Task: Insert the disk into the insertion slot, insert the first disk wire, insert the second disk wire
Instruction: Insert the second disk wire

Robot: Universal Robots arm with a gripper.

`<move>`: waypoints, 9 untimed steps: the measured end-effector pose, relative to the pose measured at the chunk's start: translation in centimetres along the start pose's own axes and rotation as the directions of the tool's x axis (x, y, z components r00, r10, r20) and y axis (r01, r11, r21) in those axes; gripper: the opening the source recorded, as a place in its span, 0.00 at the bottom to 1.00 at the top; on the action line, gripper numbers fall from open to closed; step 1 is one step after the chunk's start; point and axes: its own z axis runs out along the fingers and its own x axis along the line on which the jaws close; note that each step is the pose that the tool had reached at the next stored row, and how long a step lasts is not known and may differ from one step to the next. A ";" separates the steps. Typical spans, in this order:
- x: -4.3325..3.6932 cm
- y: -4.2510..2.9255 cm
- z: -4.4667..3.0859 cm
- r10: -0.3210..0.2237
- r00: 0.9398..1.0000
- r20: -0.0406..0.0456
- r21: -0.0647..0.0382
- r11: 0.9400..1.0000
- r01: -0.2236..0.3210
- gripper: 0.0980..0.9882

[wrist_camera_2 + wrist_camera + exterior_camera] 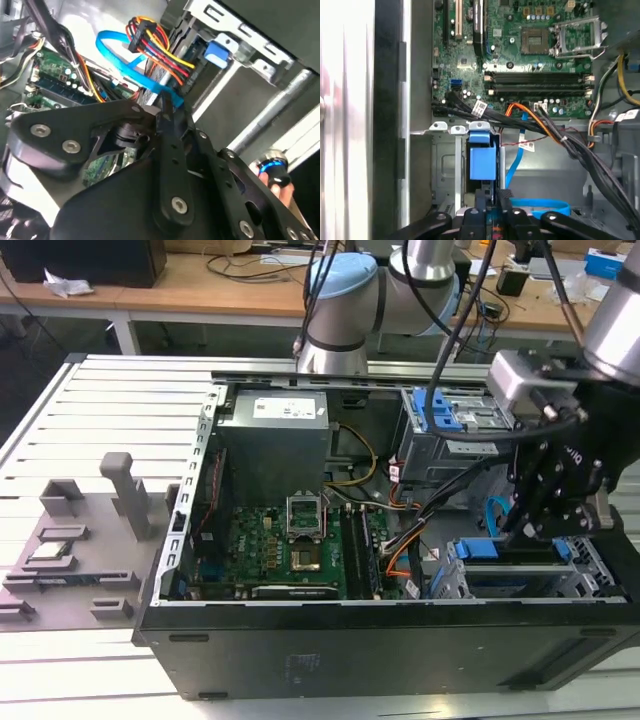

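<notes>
The disk sits in the insertion slot (590,562), a low silver cage (445,165) at the case's corner on the exterior view's right. Its blue carrier (500,550) (482,159) (218,53) faces the case interior. My gripper (535,530) (492,201) (167,107) hangs right behind the carrier, shut on the plug end of the second disk wire (117,55) (540,204), the light-blue flat cable that loops away from the fingers. The first disk wire (157,47), an orange, red, yellow and black bundle with a black plug, runs toward the disk's rear. Where that bundle ends is hidden.
A taller grey cage with blue tabs (450,425) stands behind the low one. The motherboard (290,540) (535,50) and power supply (275,440) occupy the case's left half. A thick black cable bundle (570,145) crosses beside the gripper. Grey fixtures (90,530) lie on the slatted table.
</notes>
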 end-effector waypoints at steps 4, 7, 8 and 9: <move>-0.19 0.11 -2.27 0.000 1.000 0.000 0.000 1.000 0.000 0.15; -0.35 0.17 -3.62 0.000 1.000 0.000 0.000 1.000 0.000 0.14; -0.33 0.19 -3.94 0.000 1.000 0.000 0.000 1.000 0.000 0.06; -0.32 0.20 -4.23 0.000 1.000 0.000 0.000 1.000 0.000 0.01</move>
